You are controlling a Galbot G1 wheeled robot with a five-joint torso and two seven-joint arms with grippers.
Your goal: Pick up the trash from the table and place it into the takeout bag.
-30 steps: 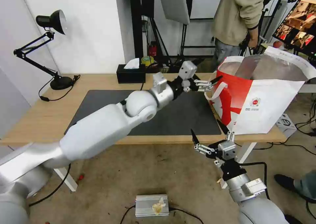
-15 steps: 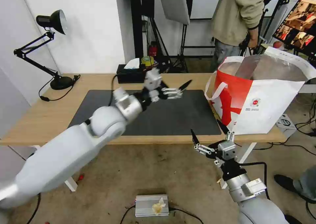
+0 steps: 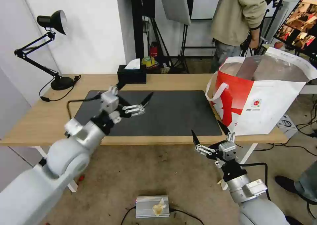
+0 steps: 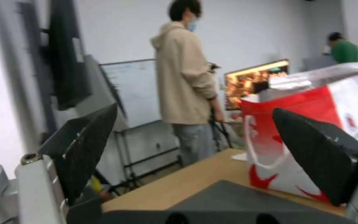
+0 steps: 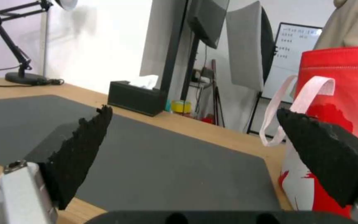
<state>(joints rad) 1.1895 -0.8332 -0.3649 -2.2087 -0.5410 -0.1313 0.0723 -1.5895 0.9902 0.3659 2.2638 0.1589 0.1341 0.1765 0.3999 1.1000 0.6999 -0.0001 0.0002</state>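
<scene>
The takeout bag (image 3: 264,99) stands open at the right end of the table (image 3: 43,119), red and white with foil lining and white strap handles. No trash is in view on the table. My left gripper (image 3: 134,92) hovers open over the left half of the dark grey mat (image 3: 178,112), holding nothing. My right gripper (image 3: 207,130) hangs open and unloaded above the table's front edge, near the bag's near corner. In the left wrist view the left gripper (image 4: 193,109) faces the bag (image 4: 311,130). The right wrist view has the right gripper (image 5: 193,110) facing the mat (image 5: 146,161) and bag (image 5: 340,81).
A black tissue box (image 3: 131,74) sits at the table's back edge, and a black desk lamp (image 3: 49,23) at the far left. A person stands behind the table near the bag. A small metal box (image 3: 152,206) lies on the floor.
My left arm has drawn back from the bag's rim, moving left and toward me across the mat, gripper open throughout. The right arm has stayed still.
</scene>
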